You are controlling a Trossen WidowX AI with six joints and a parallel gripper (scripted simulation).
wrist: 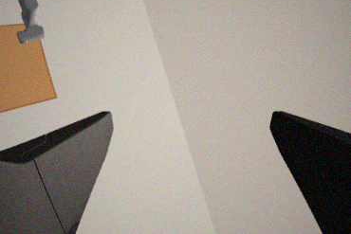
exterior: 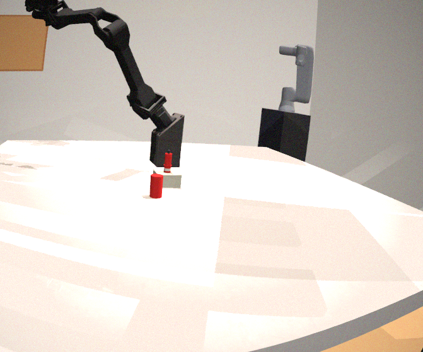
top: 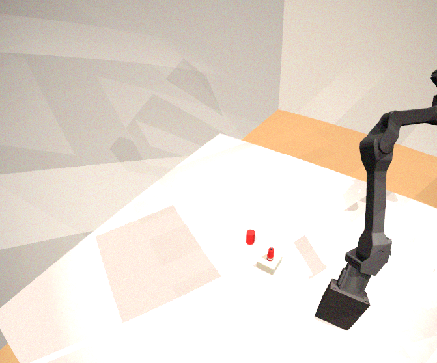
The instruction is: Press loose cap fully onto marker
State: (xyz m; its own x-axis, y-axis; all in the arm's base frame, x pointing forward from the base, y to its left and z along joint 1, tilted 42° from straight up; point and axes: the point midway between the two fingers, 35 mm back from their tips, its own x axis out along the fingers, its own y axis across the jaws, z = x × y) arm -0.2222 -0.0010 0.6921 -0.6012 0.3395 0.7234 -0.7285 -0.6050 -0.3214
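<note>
A small pale square holder block (top: 268, 266) sits on the white bench (top: 195, 320), with the red marker with a dark tip (top: 269, 253) upright in it. The short red cylindrical cap (top: 250, 237) stands uncovered just beside the block, apart from it. The dark arm's base (top: 341, 304) lies near the block; its end effector (wrist: 190, 179), raised high and far from the block, is spread wide and grips nothing.

Matte charcoal arm (top: 374, 203), boxy base (top: 341, 304)
</note>
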